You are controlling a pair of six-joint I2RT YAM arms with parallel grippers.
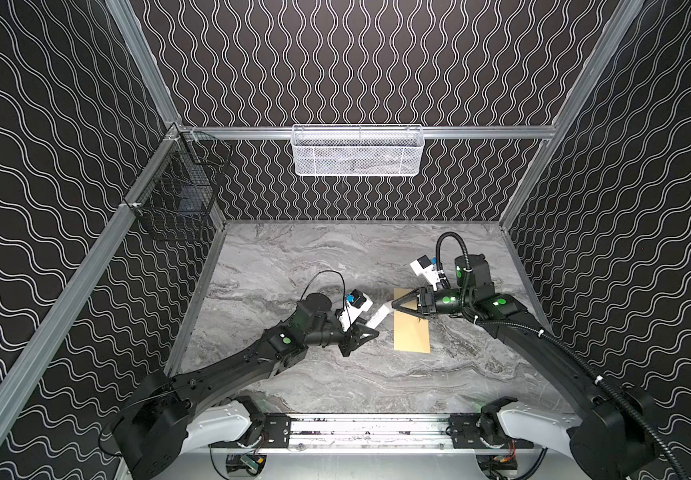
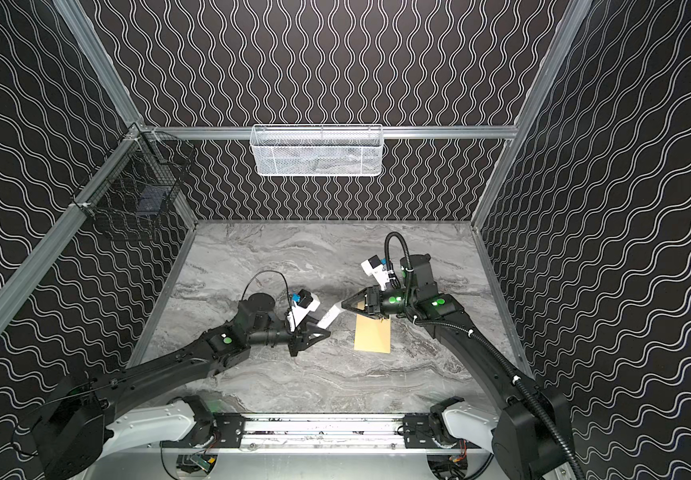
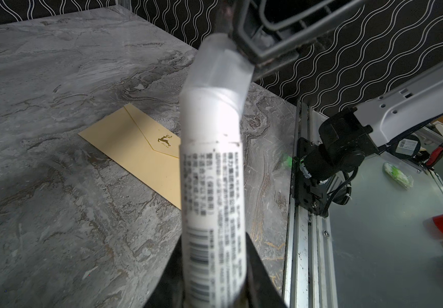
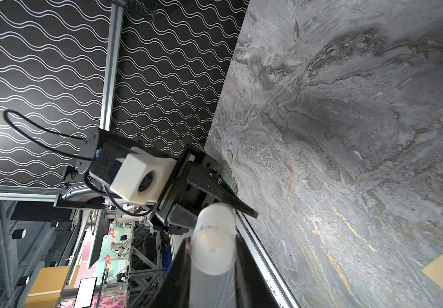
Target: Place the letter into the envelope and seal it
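My left hand (image 1: 370, 327) is pinched on the printed body of a white tube (image 1: 379, 315), a glue stick by the look of it. My right hand (image 1: 393, 305) is pinched on the other end, over the clear cap (image 3: 220, 72). The right wrist view shows that cap (image 4: 213, 240) squeezed between my two fingers. So the tube hangs in the air between both hands, clear of the table (image 1: 293, 257).

In both top views the tube's long axis runs from my left hand toward 2 o'clock, straight into my right fingertips. I judge the coming move turns on that line. To get the cap off, the hands must part along 8 and 2 o'clock, not sideways, or the tube will twist in my grip.

The envelope (image 1: 412, 336) lies flat on the table, its long axis near 12 to 6 o'clock. It sits at about 3 to 4 o'clock from my left hand and 5 o'clock from my right. My right hand is nearer and hangs over its far end.

The left wrist view shows the flap folded down, with a small gold deer near its point. The letter shows in no view, and I cannot tell whether it is inside.
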